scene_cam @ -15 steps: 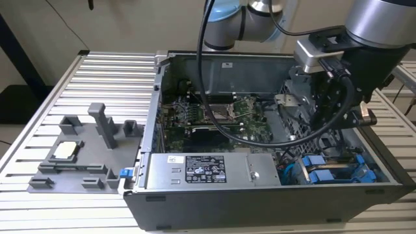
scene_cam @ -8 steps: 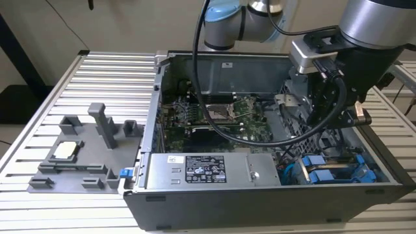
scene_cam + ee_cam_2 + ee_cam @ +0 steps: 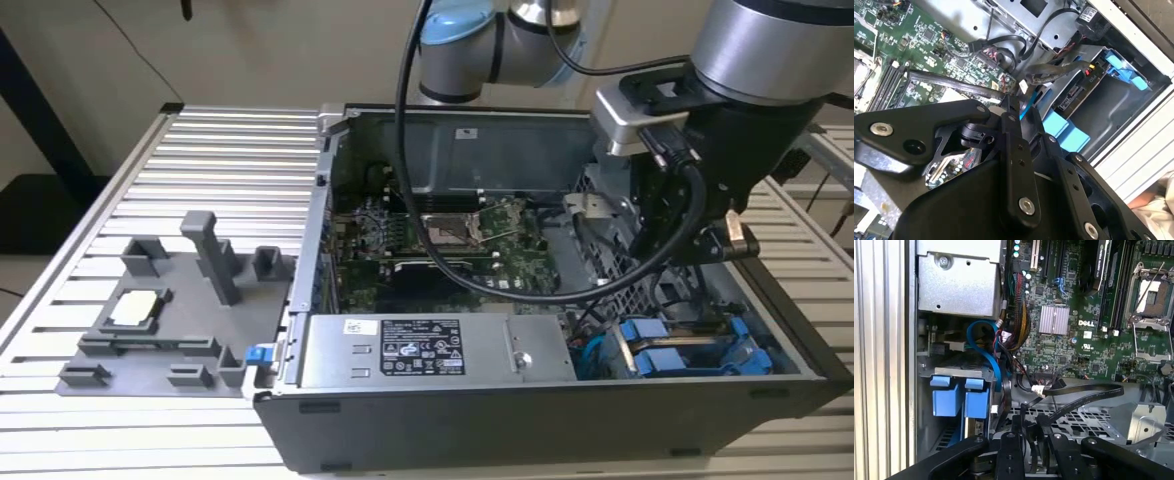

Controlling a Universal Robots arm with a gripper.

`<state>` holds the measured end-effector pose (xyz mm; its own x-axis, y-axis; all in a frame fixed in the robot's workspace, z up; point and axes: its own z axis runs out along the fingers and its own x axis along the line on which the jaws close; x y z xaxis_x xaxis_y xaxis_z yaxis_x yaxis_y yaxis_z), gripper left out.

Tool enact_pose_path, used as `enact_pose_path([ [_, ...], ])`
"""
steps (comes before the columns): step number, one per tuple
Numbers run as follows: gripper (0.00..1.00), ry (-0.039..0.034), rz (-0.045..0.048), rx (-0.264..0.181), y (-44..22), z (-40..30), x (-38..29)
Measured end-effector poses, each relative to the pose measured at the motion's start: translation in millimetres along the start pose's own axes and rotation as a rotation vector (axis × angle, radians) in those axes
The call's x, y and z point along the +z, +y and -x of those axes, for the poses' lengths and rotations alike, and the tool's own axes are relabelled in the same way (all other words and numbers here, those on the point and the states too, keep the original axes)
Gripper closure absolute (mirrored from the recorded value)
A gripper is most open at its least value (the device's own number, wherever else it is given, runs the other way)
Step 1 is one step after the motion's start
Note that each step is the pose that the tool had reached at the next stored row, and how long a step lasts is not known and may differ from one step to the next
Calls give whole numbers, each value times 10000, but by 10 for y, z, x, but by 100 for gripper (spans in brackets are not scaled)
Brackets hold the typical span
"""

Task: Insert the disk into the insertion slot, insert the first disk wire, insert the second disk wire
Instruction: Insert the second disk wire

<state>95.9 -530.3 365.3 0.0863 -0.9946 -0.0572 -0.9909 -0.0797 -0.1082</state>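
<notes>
Gripper (image 3: 1026, 450) down inside the PC case (image 3: 534, 420) over the drive cage (image 3: 1079, 422), fingers nearly closed on a black wire (image 3: 1074, 405), blue disk (image 3: 694, 355) carriers nearby.

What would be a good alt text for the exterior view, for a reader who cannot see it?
A robot arm reaches down into an open computer case on a slatted metal table, above the drive cage with blue plastic tabs at the exterior view's right. Inside lie a green motherboard and a grey power-supply box; a grey fixture tray sits beside the case.
</notes>
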Motion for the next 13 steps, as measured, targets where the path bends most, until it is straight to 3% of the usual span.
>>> enact_pose_path([
  [7, 75, -3, 0, 0, 0, 0, 1],
  [8, 82, -3, 0, 0, 0, 0, 1],
  [13, 84, -3, 0, 0, 0, 0, 1],
])
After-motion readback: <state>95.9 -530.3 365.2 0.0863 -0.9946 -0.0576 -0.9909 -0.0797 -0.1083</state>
